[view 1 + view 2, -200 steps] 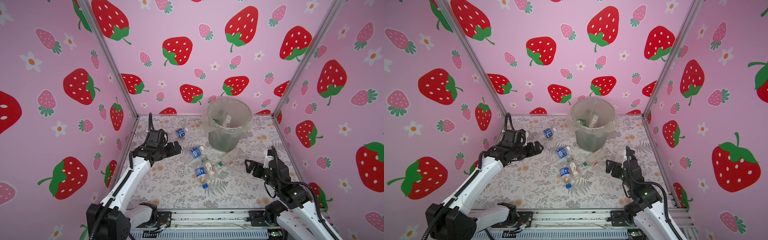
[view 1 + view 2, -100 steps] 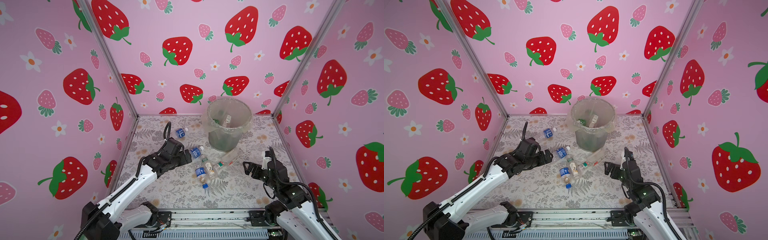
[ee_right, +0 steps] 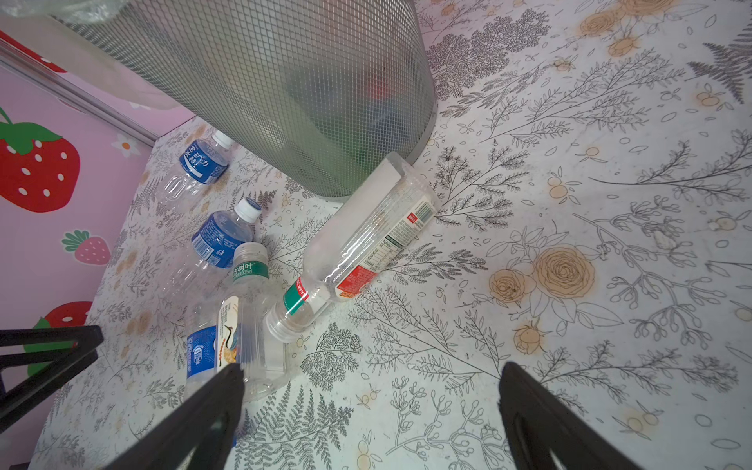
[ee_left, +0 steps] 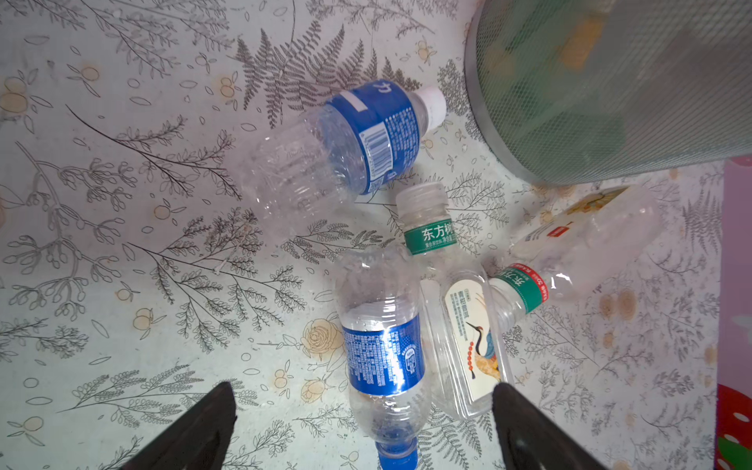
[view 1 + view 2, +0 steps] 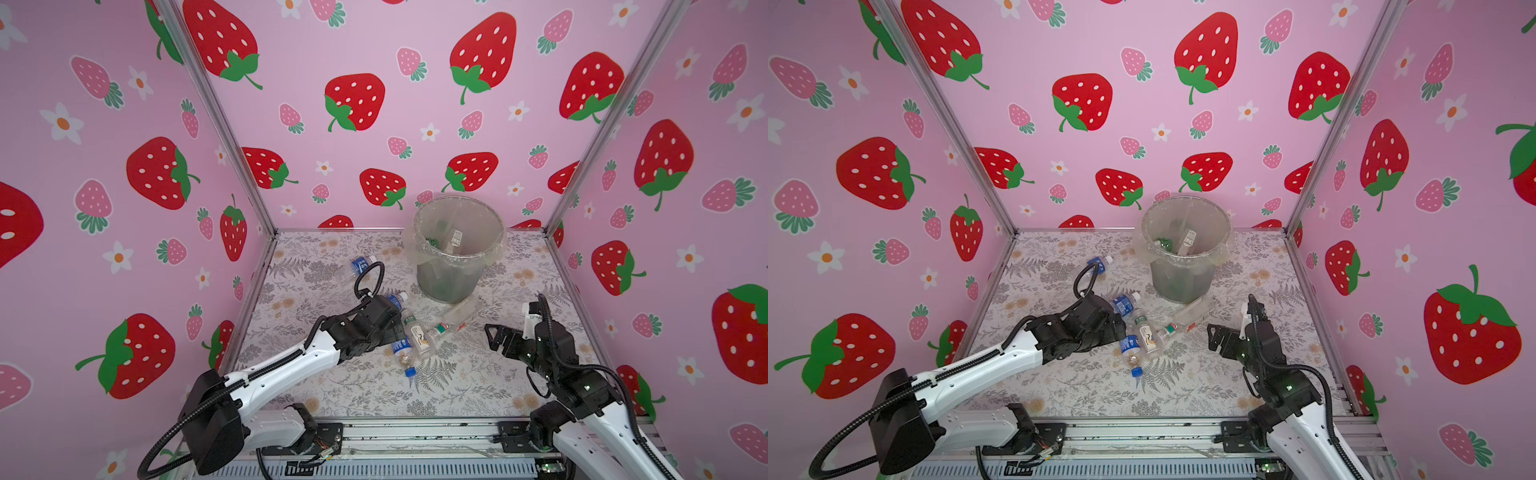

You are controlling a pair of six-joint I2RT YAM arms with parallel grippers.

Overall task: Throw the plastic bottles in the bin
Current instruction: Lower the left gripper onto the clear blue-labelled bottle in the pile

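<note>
The grey mesh bin (image 5: 455,266) stands at the back with some bottles inside. Several plastic bottles lie on the floral mat in front of it. My left gripper (image 4: 362,392) hangs open right over a crushed blue-label, blue-capped bottle (image 4: 380,358), touching nothing. Beside that bottle lies a flat clear bottle with a crane label (image 4: 468,337). Another blue-label bottle (image 4: 366,138) and a long clear bottle (image 3: 366,240) lie nearer the bin. A further blue-label bottle (image 5: 360,265) lies apart at the back left. My right gripper (image 3: 372,370) is open over bare mat, right of the cluster.
Pink strawberry walls (image 5: 124,208) close in the left, back and right sides. The metal frame rail (image 5: 415,432) runs along the front edge. The long clear bottle rests against the bin's base (image 3: 423,134).
My left arm has swung from near the left wall toward the middle and come down over the bottle cluster. The right arm has barely shifted. Both grippers have stayed open.
</note>
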